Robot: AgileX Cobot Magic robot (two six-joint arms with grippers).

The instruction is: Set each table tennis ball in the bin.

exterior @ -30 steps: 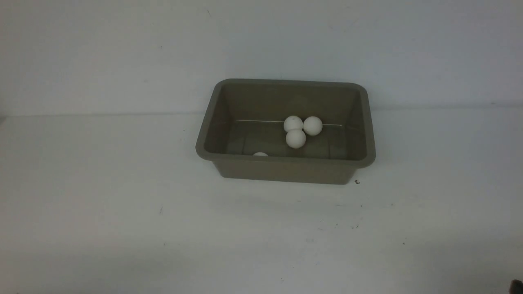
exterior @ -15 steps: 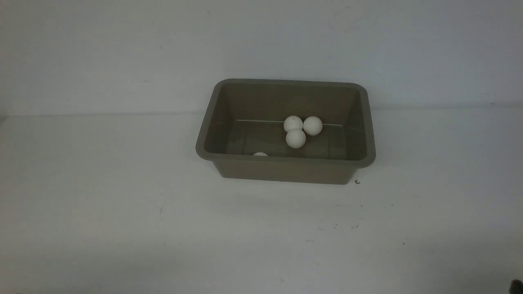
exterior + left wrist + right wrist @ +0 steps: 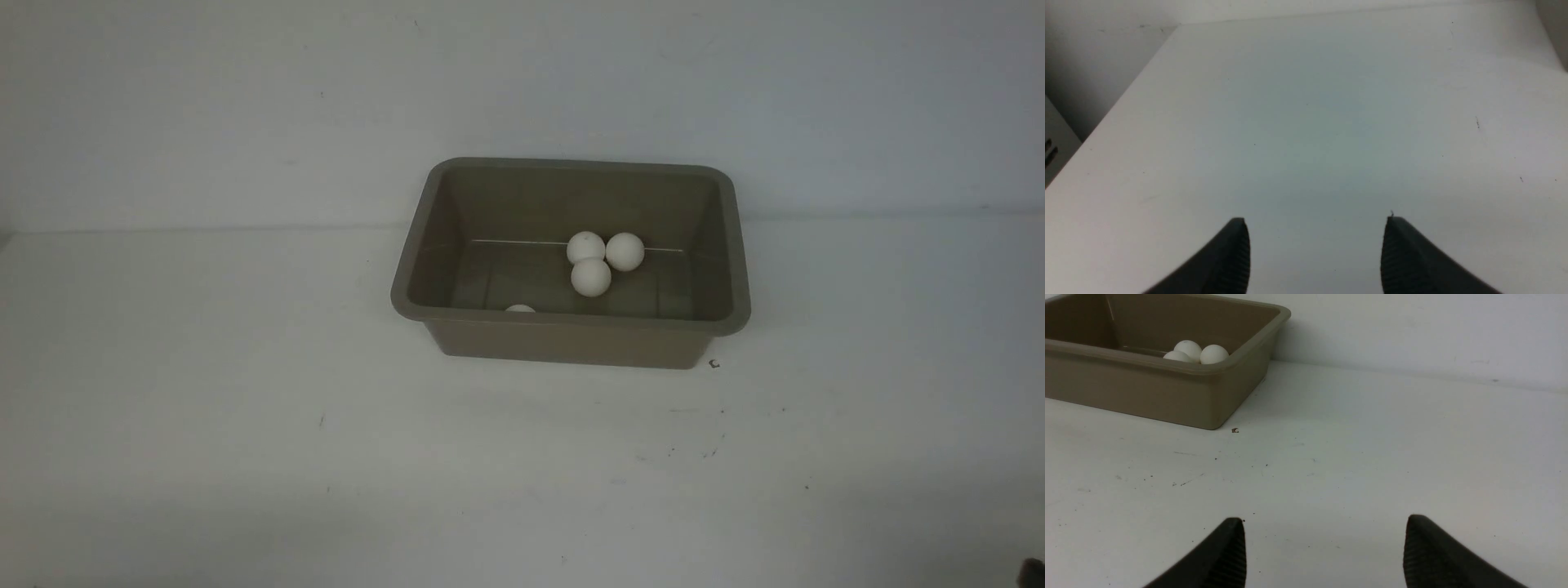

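I see the bin (image 3: 571,335) on the white counter (image 3: 245,408), its long axis running left to right across the front view and its open side up. Four table tennis balls lie inside it: three (image 3: 591,277) clustered and touching near the far wall, and one (image 3: 520,309) just showing over the near rim. The right claw (image 3: 1325,539) is released, fingers spread with nothing between them, low over the counter; the bin sits well ahead of it and off to its left, the balls (image 3: 1200,353) visible over the rim. The left claw (image 3: 1314,241) is likewise released and empty, with only bare counter ahead of it; only the bin's edge is in its view, at the top right.
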